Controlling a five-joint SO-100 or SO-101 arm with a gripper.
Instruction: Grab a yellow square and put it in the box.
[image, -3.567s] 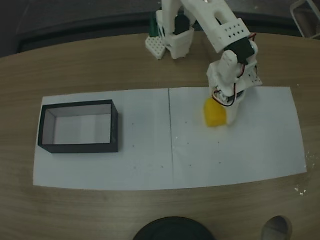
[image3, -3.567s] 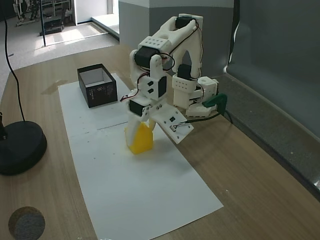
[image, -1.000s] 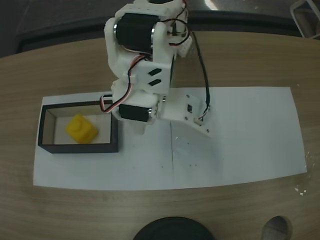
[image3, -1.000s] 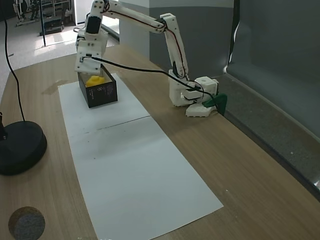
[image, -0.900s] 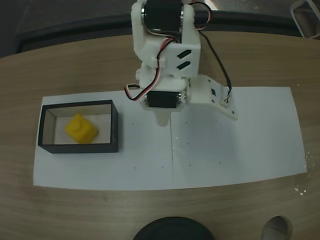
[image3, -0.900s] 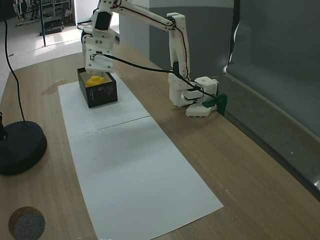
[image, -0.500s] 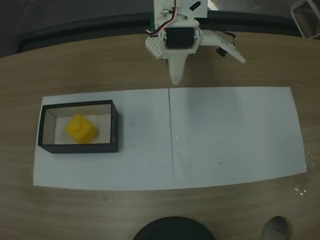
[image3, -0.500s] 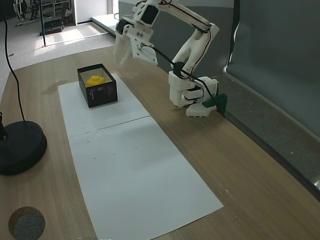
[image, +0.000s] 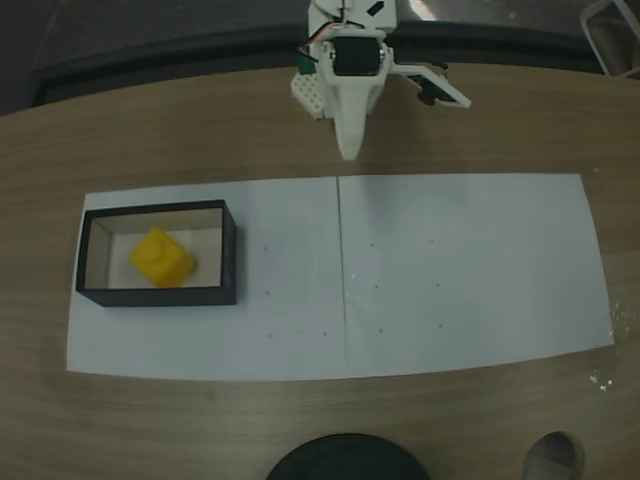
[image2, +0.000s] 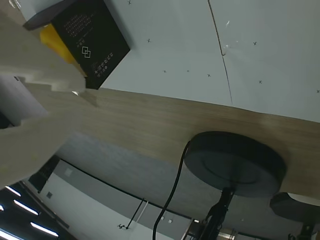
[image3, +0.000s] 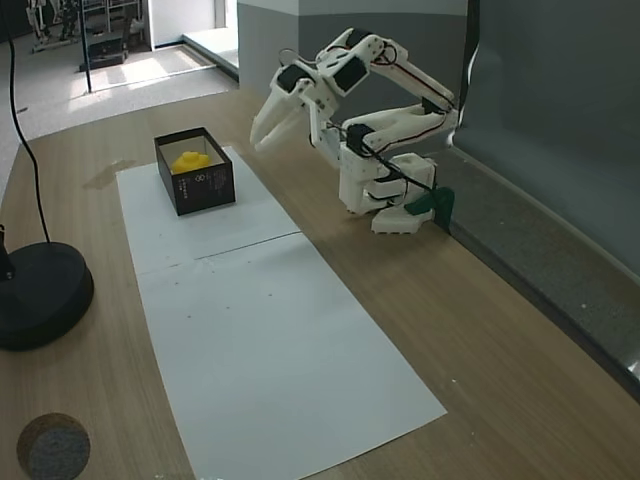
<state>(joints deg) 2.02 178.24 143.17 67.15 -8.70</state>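
The yellow square (image: 162, 257) lies inside the box (image: 160, 296), a black-walled tray on the left end of the white paper; it also shows in the box (image3: 205, 185) as a yellow square (image3: 189, 160). My gripper (image: 405, 127) hangs over bare wood at the table's far edge, close to the arm's base and well away from the box. It is nearly shut with nothing between its jaws, one finger (image: 348, 140) pointing toward the paper. From the side the gripper (image3: 288, 143) points down and left. In the wrist view a blurred finger (image2: 35, 130) crosses the left, with the box (image2: 95, 40) beyond it.
A white paper sheet (image: 450, 270) covers the table's middle. A black round lamp base (image3: 35, 295) with a cable stands at the near edge, also seen as the lamp base (image2: 235, 162). The arm's base (image3: 385, 195) sits at the far side. A round hole is cut in the table near the front.
The arm carried the cube to the box, released it there and drew back to its base. In the last half second it folded lower and its jaws narrowed slightly.
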